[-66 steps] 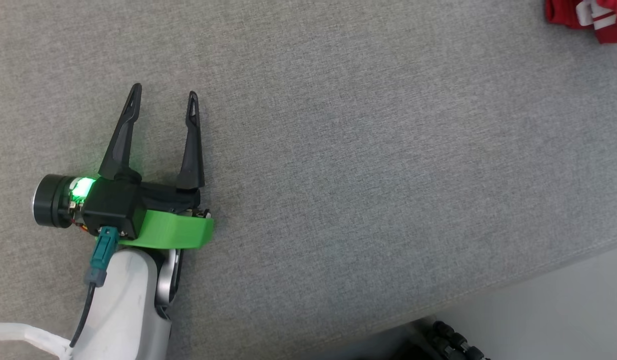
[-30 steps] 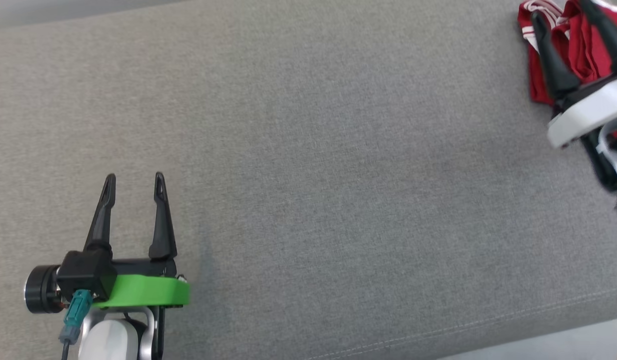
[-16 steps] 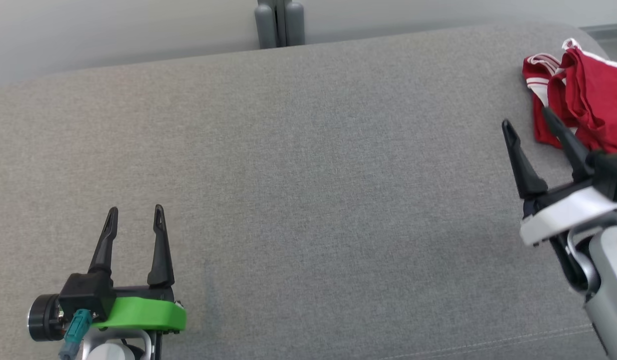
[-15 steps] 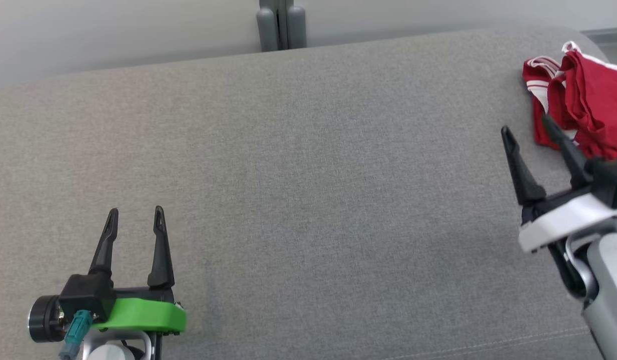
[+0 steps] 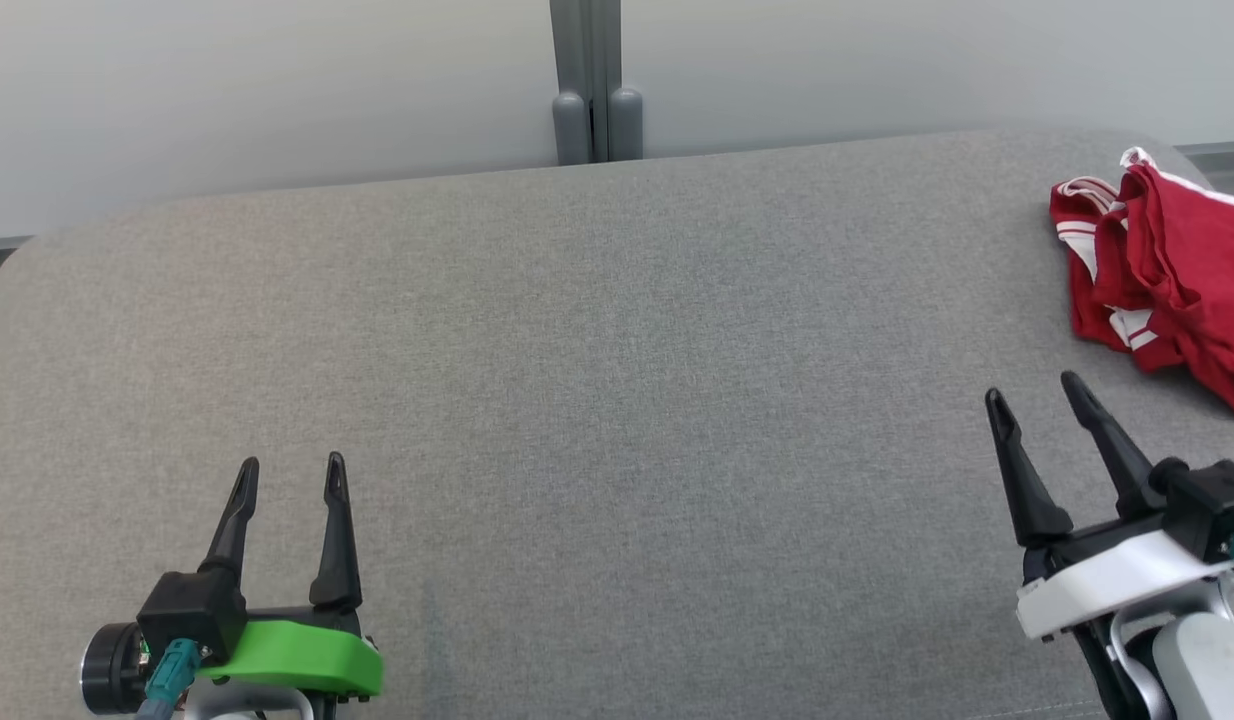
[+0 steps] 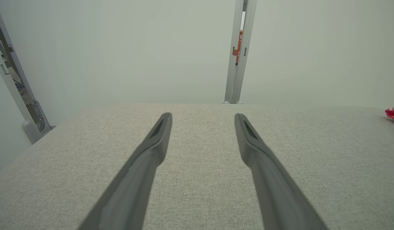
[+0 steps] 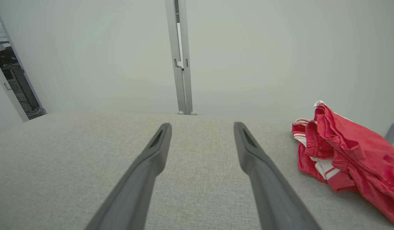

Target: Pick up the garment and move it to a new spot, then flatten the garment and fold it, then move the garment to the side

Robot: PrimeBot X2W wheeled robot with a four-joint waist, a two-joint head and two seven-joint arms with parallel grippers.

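A desk [image 5: 617, 380] covered in grey woven fabric, with rounded far corners, spreads across the head view. Behind it stands a plain pale wall [image 5: 277, 90], split by a narrow grey upright post [image 5: 589, 80] whose foot meets the desk's far edge near the middle. In the left wrist view a slanted metal frame [image 6: 11, 70] shows at the room's left side. The garment [image 5: 1167, 270], red with white stripes, lies in a crumpled heap at the far right corner of the desk, partly cut off by the picture's edge. The left claw [image 5: 291, 463] hovers over the near left part of the fabric, its two dark fingers spread apart with nothing between them. The right claw [image 5: 1032, 387] is at the near right, likewise wide open and holding nothing. Its fingertips point to the left of the garment and stop just short of it, with bare fabric between.
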